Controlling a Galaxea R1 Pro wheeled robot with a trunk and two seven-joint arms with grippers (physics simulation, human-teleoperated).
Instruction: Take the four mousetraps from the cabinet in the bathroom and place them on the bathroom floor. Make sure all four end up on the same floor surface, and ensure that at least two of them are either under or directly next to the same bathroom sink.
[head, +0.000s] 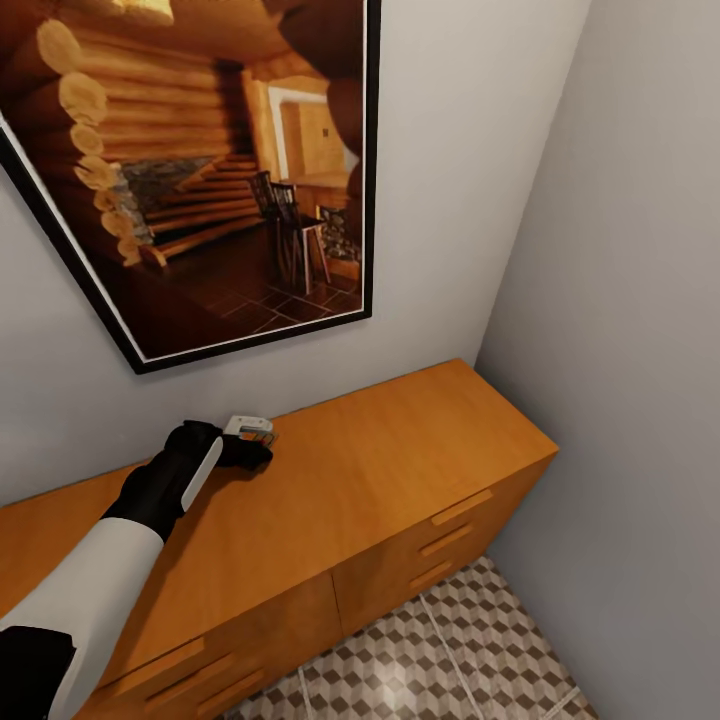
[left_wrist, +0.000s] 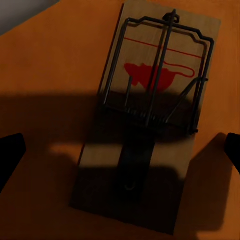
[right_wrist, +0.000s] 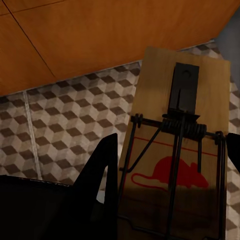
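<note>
**Two mousetraps in play: one on the cabinet top, one in the right gripper**

In the head view the left arm reaches over the flat top of the cabinet (head: 400, 470), its left gripper (head: 250, 447) poised near the rear edge, close to the grey wall under a framed picture (head: 200, 170) of a log-cabin room. The left wrist view looks straight down on a mousetrap (left_wrist: 150, 120) lying flat on the orange-brown wood, red mouse mark and dark wire bar facing up. The gripper's dark fingertips (left_wrist: 10, 155) stand wide apart on either side of the board, clear of it, so the jaws are spread and hold nothing.

The right wrist view shows the right gripper (right_wrist: 170, 200) with a second mousetrap (right_wrist: 182, 150) set between its fingers. One dark finger (right_wrist: 102, 175) lies against the board's long edge; the jaws appear closed on it. Behind it are the cabinet's front and the cube-patterned bathroom floor (right_wrist: 70, 125). The same floor (head: 460, 650) appears below the drawers in the head view.
</note>
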